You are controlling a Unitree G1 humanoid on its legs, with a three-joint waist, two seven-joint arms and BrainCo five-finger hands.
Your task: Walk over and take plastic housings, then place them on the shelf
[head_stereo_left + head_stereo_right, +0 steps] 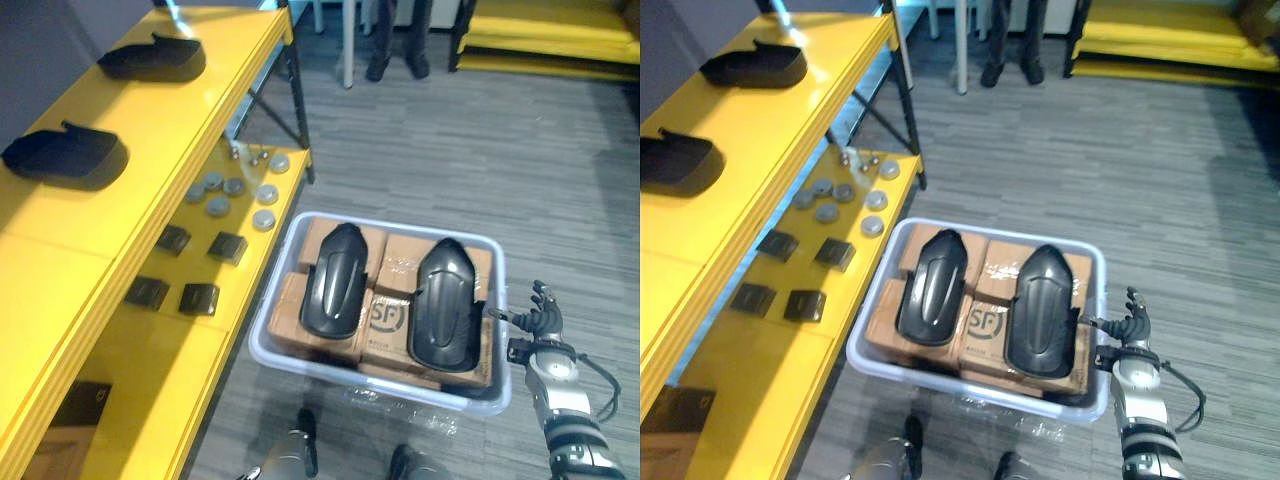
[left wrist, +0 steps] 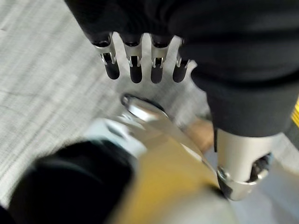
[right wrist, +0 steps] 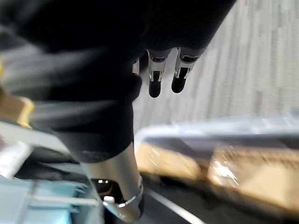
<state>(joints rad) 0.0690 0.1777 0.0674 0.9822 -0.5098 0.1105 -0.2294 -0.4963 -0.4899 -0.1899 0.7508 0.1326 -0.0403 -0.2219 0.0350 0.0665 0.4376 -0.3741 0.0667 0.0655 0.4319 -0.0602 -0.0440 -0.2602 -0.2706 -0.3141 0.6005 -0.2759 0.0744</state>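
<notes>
from the left eye we see two black plastic housings [image 1: 333, 280] [image 1: 445, 302] lying side by side on cardboard boxes [image 1: 400, 262] inside a clear bin [image 1: 400, 222]. our right hand [image 1: 535, 315] hangs just beside the bin's right rim, apart from both housings. left of the bin, a yellow shelf [image 1: 150, 130] carries two more housings [image 1: 150, 58] [image 1: 65, 158].

from the right eye, a printed mark [image 1: 983, 322] sits on the box between the binned pair.

the left wrist shows our left hand [image 2: 135, 70], fingers straight, empty.

the right wrist shows straight fingers [image 3: 156, 81] holding nothing, the bin past them.

Eyes above housings [image 1: 333, 282]; wrists perhaps floorward
</notes>
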